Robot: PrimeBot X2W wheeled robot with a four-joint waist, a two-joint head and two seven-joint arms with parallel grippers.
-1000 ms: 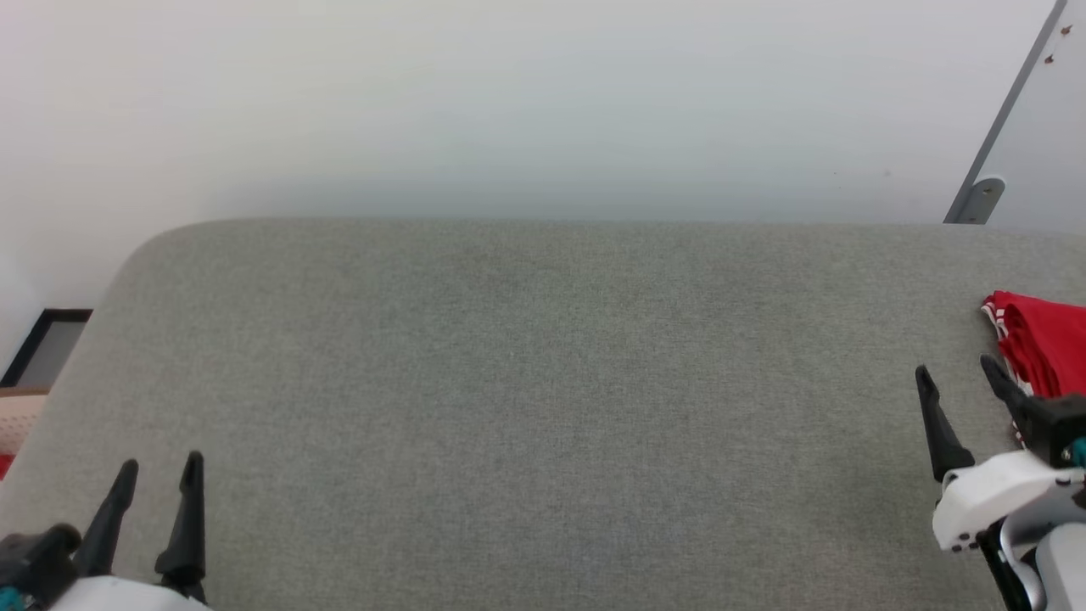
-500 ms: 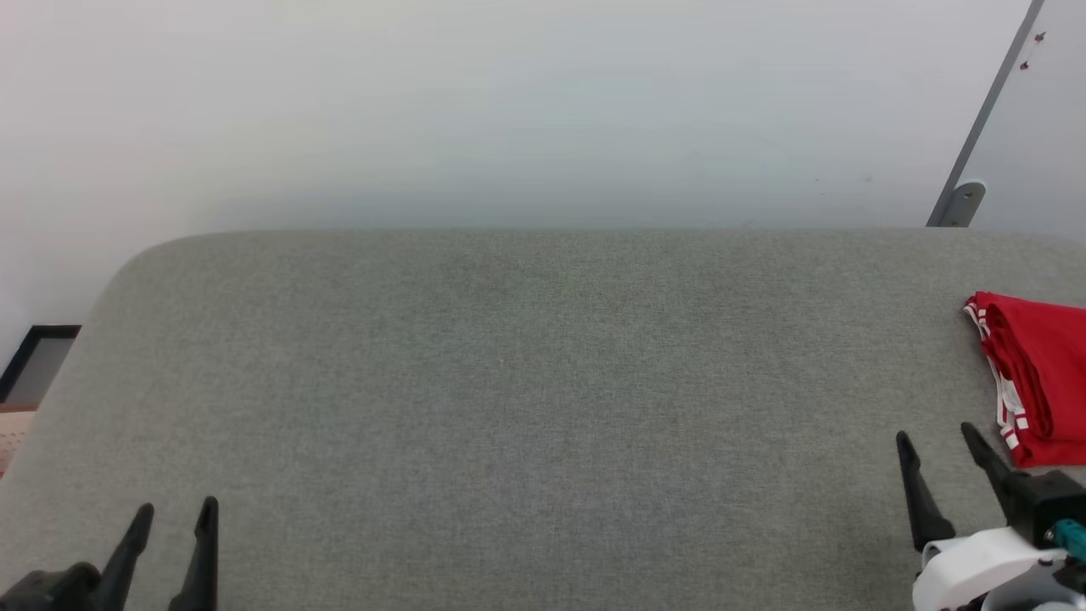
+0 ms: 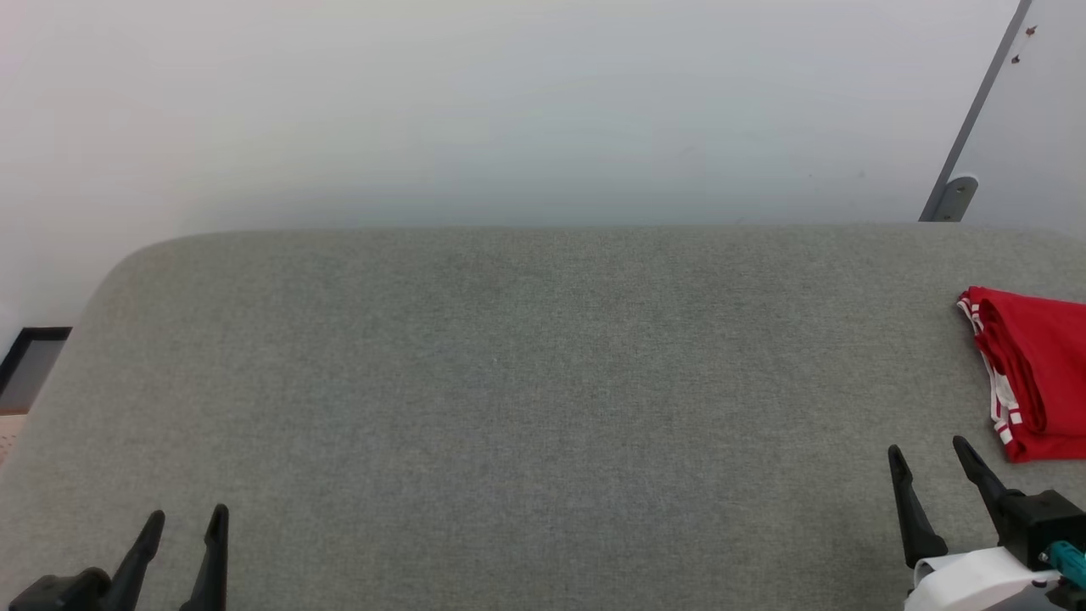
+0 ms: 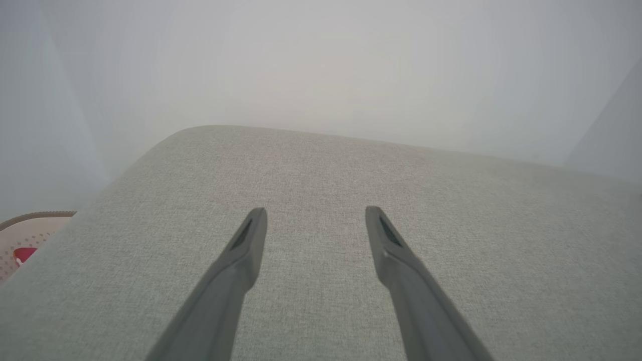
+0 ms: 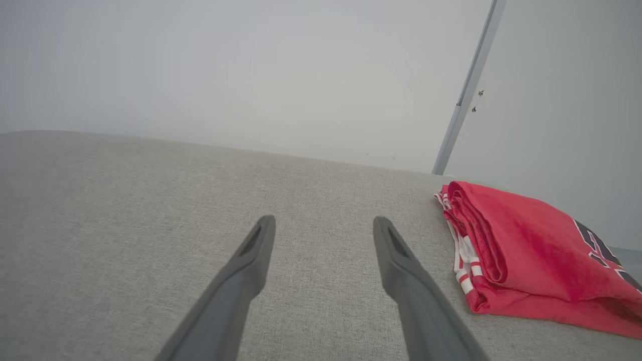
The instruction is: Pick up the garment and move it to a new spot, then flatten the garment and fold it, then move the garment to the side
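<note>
A big gray table (image 3: 526,382) with a soft cloth top takes up most of the head view, and a plain pale wall (image 3: 509,110) stands behind its far edge. The garment (image 3: 1039,373) is a red shirt. It lies on the table by the right edge, about halfway between the near edge and the far edge. It looks folded into a neat flat pack. Its folded side, with red and white stripes, points toward the middle of the table and runs from near to far. The picture cuts off its right part, so I cannot tell how far it goes that way. The right gripper (image 3: 926,446) sits at the near edge, close to the right corner. Its two dark fingers are spread apart with nothing between them. The shirt is just past this gripper, a little farther away and to its right, and they do not touch. The left gripper (image 3: 187,512) is by the near left corner, well apart from the shirt. Its fingers are spread too, and it holds nothing. I think the job is almost done, because the shirt is folded and off to the side. If the shirt needs one more push, the right arm is the close one and would go forward and right.
</note>
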